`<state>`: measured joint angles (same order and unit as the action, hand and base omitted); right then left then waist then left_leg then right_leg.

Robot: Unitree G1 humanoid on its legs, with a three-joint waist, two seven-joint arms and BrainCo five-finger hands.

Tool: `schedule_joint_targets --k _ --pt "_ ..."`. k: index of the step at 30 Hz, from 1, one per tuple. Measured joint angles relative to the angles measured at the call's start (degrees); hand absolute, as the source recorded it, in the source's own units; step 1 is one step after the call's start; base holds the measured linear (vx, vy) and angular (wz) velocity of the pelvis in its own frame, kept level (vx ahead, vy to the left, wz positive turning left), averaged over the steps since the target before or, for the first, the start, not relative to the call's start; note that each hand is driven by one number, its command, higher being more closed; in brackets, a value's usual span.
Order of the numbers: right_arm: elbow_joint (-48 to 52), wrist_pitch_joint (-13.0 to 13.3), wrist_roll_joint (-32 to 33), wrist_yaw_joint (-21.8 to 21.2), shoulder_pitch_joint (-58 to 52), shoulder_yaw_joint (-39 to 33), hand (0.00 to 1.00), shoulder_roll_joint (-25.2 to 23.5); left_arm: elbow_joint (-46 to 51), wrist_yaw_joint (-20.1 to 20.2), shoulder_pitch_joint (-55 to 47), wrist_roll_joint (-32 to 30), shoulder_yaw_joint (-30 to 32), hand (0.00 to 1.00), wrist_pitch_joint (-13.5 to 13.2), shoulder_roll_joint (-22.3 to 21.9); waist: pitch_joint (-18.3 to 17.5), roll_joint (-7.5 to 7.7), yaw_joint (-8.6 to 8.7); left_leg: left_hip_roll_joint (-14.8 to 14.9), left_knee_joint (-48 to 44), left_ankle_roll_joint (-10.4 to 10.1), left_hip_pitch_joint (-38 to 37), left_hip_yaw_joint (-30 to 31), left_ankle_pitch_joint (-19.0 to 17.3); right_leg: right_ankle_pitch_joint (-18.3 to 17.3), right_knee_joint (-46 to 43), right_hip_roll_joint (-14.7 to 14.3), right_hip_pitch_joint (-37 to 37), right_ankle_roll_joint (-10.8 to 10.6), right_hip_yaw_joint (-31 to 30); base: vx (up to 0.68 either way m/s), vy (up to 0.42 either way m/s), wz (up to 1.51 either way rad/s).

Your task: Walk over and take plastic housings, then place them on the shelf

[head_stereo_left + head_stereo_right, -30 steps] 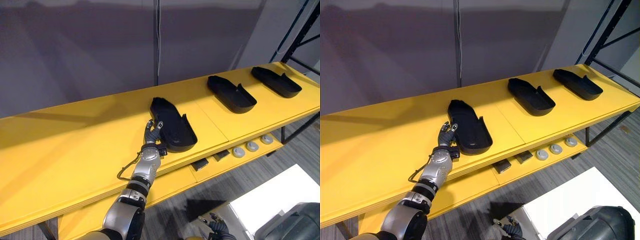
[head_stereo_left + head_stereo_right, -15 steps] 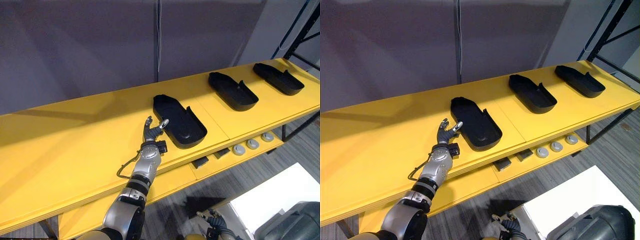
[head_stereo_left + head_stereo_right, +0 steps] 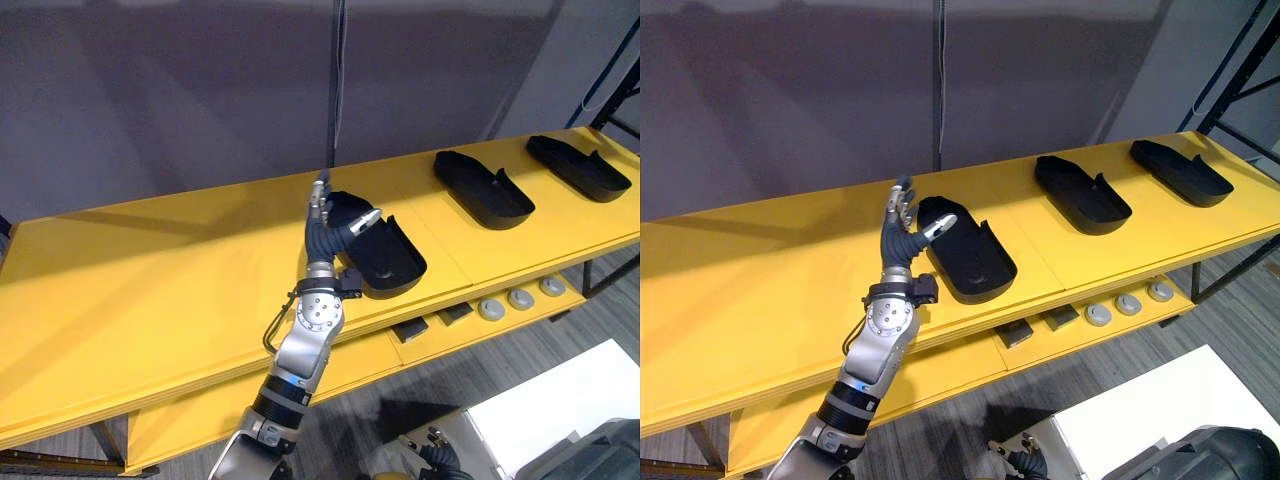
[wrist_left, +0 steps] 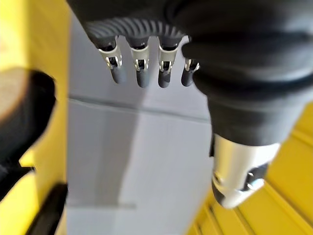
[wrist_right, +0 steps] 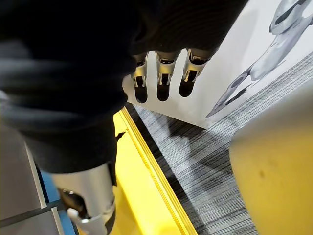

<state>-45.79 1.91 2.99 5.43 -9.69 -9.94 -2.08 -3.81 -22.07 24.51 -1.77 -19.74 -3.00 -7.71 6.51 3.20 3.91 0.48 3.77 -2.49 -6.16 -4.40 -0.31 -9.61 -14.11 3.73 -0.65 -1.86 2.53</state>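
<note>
Over shelf (image 3: pixel 760 290), left hand (image 3: pixel 902 235) spread; wrist view: right hand (image 5: pixel 163 81) relaxed.

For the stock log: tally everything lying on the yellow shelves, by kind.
Black boat-shaped plastic housings: 3
Round grey discs: 3
Small dark rectangular blocks: 2
Total: 8

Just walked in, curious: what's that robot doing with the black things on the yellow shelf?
The robot's left hand is held up open by the nearest housing, holding nothing. That one, a middle housing and a far housing lie on the yellow shelf. Its right hand hangs open and empty near the floor.
</note>
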Motion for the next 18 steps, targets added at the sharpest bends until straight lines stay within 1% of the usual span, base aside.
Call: schedule_joint_targets --k 1,6,8,9,10,12,13,15,18 --pt "0.0 0.5 0.0 0.0 -0.2 0.0 0.00 0.0 0.9 1.1 -0.4 -0.5 -1.6 1.00 -0.5 0.3 0.0 -0.02 -0.05 0.0 0.1 0.0 0.0 0.0 0.0 0.0 0.1 0.0 0.0 0.0 0.0 -0.03 0.016 0.00" --pt "0.0 1.2 0.0 -0.5 -0.4 0.0 0.00 0.1 1.5 6.3 -0.7 -5.3 -7.8 1.00 -1.3 0.8 -0.3 -0.30 -0.07 0.0 0.2 0.4 0.1 -0.1 0.3 0.0 0.6 0.0 0.0 0.0 0.0 0.00 0.000 0.00" --pt "-0.1 1.5 0.0 -0.6 -0.5 0.0 0.00 0.2 1.4 8.9 -1.0 -7.7 -11.4 1.00 -2.2 1.2 -0.5 -0.42 -0.05 0.0 0.2 0.4 0.2 -0.3 0.3 0.0 0.9 0.0 0.0 0.0 0.0 0.00 0.000 0.00" --pt "-0.1 1.5 0.0 -0.8 -0.5 0.0 0.00 0.2 1.2 9.3 -1.1 -8.2 -12.3 1.00 -2.5 1.4 -0.5 -0.45 -0.05 0.0 0.2 0.4 0.2 -0.3 0.3 0.0 1.0 0.0 0.0 0.0 0.0 0.00 0.000 0.00" --pt "-0.2 1.6 0.0 -0.9 -0.5 0.0 0.00 0.2 0.1 10.7 -1.4 -9.7 -13.8 1.00 -3.1 1.7 -0.7 -0.50 -0.03 0.0 0.2 0.4 0.2 -0.3 0.3 0.0 1.1 -0.1 -0.1 0.0 0.0 0.00 0.000 0.00" --pt "-0.4 1.6 0.0 -1.0 -0.5 0.0 0.00 0.3 -2.4 12.3 -2.0 -11.0 -15.6 1.00 -3.1 2.0 -0.9 -0.59 0.04 0.0 0.2 0.4 0.3 -0.4 0.3 0.0 1.2 -0.1 -0.2 0.0 -0.2 -0.01 0.008 -0.04" --pt "-0.6 1.6 0.0 -1.1 -0.2 0.0 0.00 0.4 -4.1 13.6 -2.9 -11.6 -15.9 1.00 -3.1 2.4 -1.0 -0.75 0.28 0.1 0.4 0.4 0.2 -0.5 0.3 0.1 1.4 -0.3 -0.1 0.0 -0.3 -0.02 0.008 -0.06" --pt "-1.3 1.6 -0.1 -1.3 0.4 0.1 0.00 0.5 -6.6 14.8 -4.4 -12.6 -16.0 1.00 -3.0 3.5 -1.1 -0.89 0.91 0.3 0.6 0.4 0.1 -0.7 0.3 0.5 1.8 -0.5 -0.1 0.0 -0.4 -0.04 0.008 -0.09" --pt "-2.8 1.6 -0.1 -1.5 1.3 0.3 0.00 0.9 -11.3 16.1 -5.4 -14.7 -16.1 1.00 -2.9 4.9 -1.1 -0.93 1.24 0.7 0.7 0.5 0.6 -0.9 0.4 2.0 3.8 -1.0 0.1 0.1 -0.6 -0.07 0.012 -0.06"
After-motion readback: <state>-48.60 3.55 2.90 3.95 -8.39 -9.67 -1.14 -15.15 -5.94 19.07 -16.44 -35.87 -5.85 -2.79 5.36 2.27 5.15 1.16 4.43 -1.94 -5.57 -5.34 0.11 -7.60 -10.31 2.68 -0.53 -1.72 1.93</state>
